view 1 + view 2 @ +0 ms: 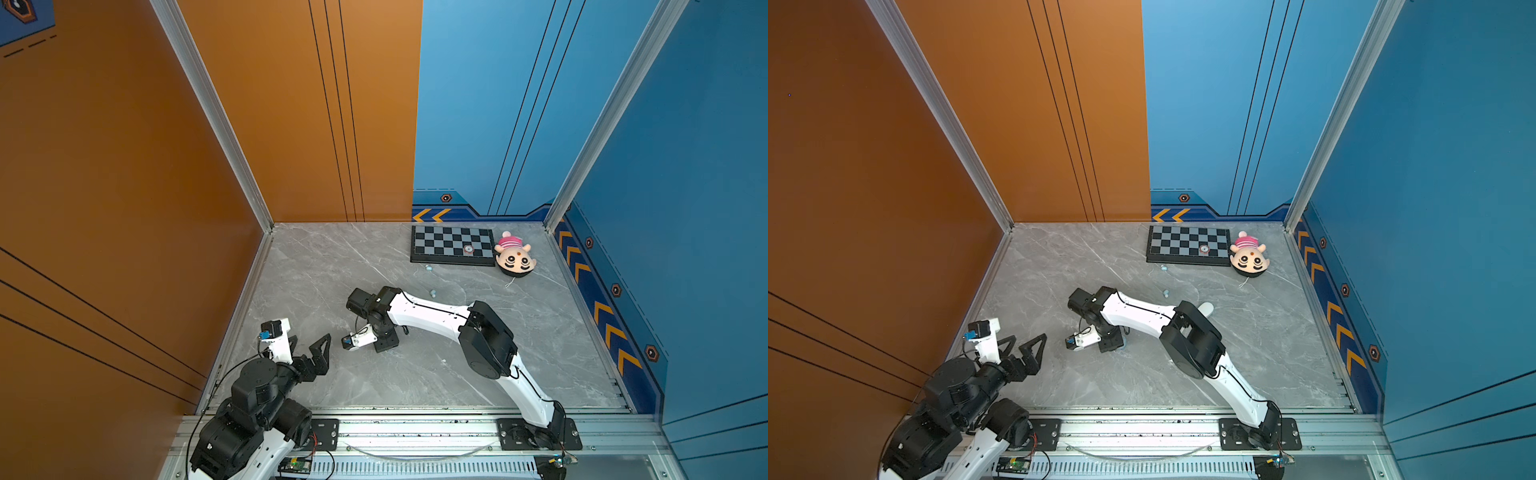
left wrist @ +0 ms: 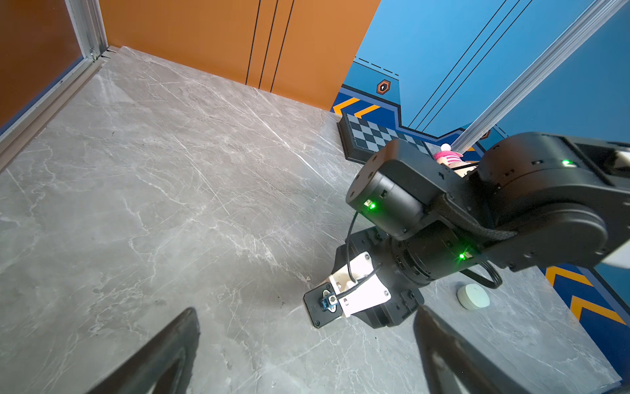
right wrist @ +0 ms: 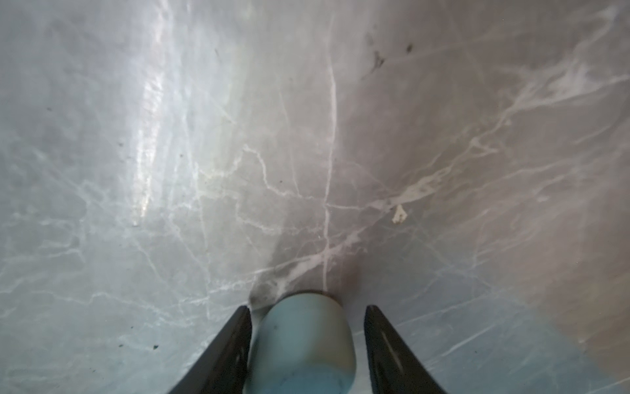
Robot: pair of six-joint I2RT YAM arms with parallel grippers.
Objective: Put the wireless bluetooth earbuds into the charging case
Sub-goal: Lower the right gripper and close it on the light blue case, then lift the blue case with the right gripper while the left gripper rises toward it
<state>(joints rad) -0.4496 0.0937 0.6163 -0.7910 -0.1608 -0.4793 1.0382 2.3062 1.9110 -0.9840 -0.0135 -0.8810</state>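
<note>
Jaws of the right gripper (image 3: 306, 308) straddle a pale blue pebble-shaped plastic case (image 3: 303, 344) at the bottom of the wrist view, with a gap on one side, so not clamped. The left gripper (image 1: 311, 338) hangs wide open and empty, lower left. Further up, tiny pale blue plastic earbuds (image 1: 433, 293) lie loose mid-table, so nothing's inserted imo. A round white case (image 1: 1206, 308) peeks past the arm. The checkered board (image 1: 453, 245) and plush doll (image 1: 515, 257) sit at the back, out of the way.

on the grey marbled counter (image 1: 316, 270) are laid a chequered board (image 1: 453, 245), a plush doll (image 1: 514, 258), pale blue earbuds (image 1: 428, 268), a white oval case (image 2: 473, 296).
</note>
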